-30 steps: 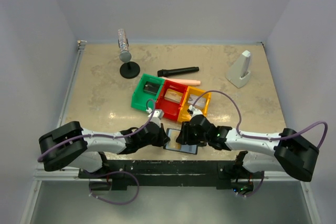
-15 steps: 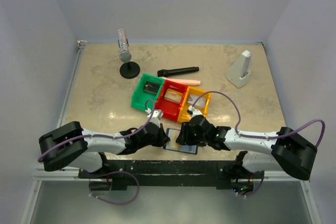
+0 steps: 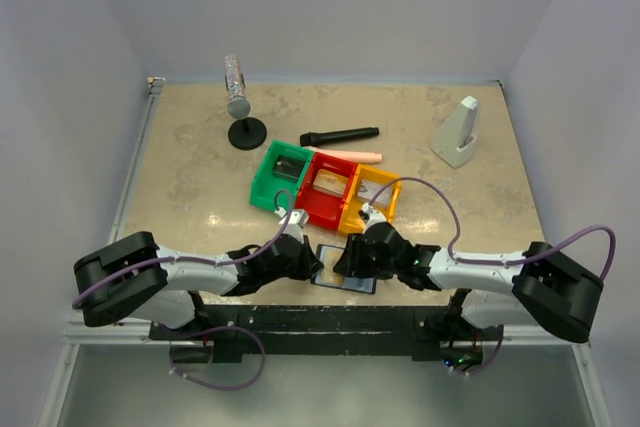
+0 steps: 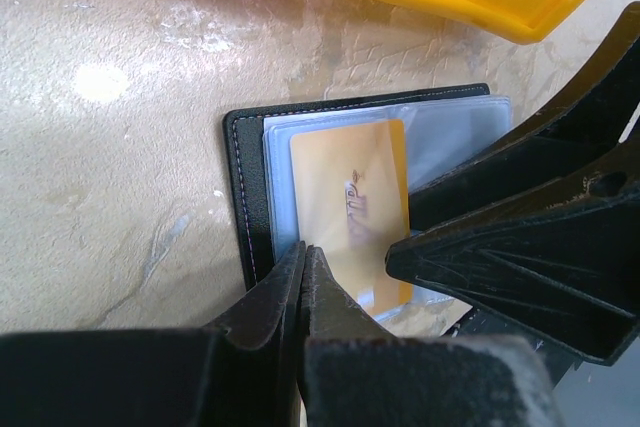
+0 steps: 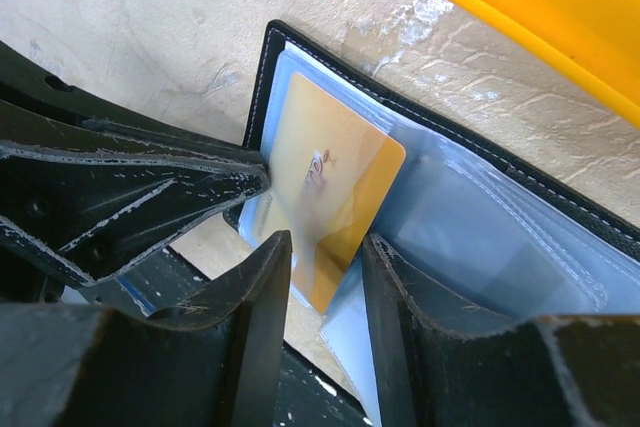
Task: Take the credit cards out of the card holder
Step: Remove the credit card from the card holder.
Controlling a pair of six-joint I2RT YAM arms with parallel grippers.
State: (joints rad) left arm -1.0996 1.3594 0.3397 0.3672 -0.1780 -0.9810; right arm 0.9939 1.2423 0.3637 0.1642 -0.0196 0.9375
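Note:
The card holder (image 3: 347, 282) lies open at the table's near edge, black outside (image 4: 240, 187) with bluish clear sleeves (image 5: 500, 237). An orange credit card (image 4: 350, 202) sits in the left sleeve, its lower corner (image 5: 335, 247) poking out past the sleeve's edge. My left gripper (image 4: 303, 252) is shut, with its tips pressed down on the sleeve's left edge beside the card. My right gripper (image 5: 325, 267) is open, and its two fingers (image 5: 262, 292) straddle the card's protruding corner. In the top view, both grippers (image 3: 318, 265) meet over the holder and cover most of it.
A green bin (image 3: 280, 175), a red bin (image 3: 322, 187) and a yellow bin (image 3: 368, 199) stand in a row just behind the holder. Farther back are a black stick (image 3: 340, 135), a pink stick (image 3: 355, 155), a silver cylinder on a black stand (image 3: 238, 97) and a white wedge (image 3: 458, 132).
Hardly anything: the right arm's rear part has shifted slightly left. Both grippers stay at the card holder.

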